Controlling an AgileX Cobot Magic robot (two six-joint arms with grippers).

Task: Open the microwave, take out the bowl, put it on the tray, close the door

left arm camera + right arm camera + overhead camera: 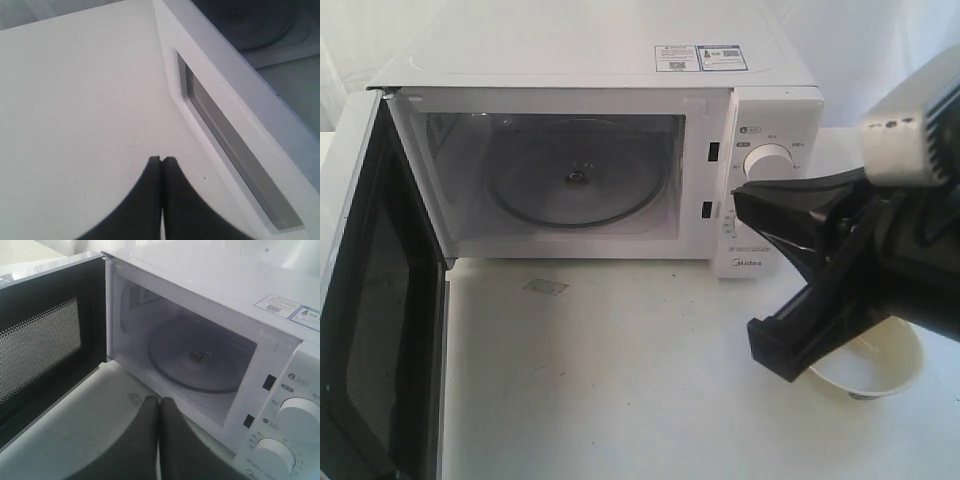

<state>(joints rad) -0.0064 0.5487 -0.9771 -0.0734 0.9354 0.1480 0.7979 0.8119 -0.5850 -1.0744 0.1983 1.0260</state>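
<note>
The white microwave (pixel 620 60) stands at the back with its door (pixel 375 300) swung wide open to the left. Its cavity holds only the glass turntable (pixel 575 180). The cream bowl (pixel 870 372) rests on the white surface at the front right, partly covered by my right arm. My right gripper (pixel 745 197) hangs above it, shut and empty, tips toward the control panel. In the right wrist view the right gripper (pixel 159 401) points at the microwave (pixel 225 285) opening. My left gripper (pixel 162 160) is shut and empty beside the door (pixel 225 95). No tray can be made out.
The open door (pixel 45 340) blocks the left side of the table. Two white knobs (pixel 768 160) sit on the panel right of the cavity. A small grey patch (pixel 545 287) lies on the table in front of the microwave.
</note>
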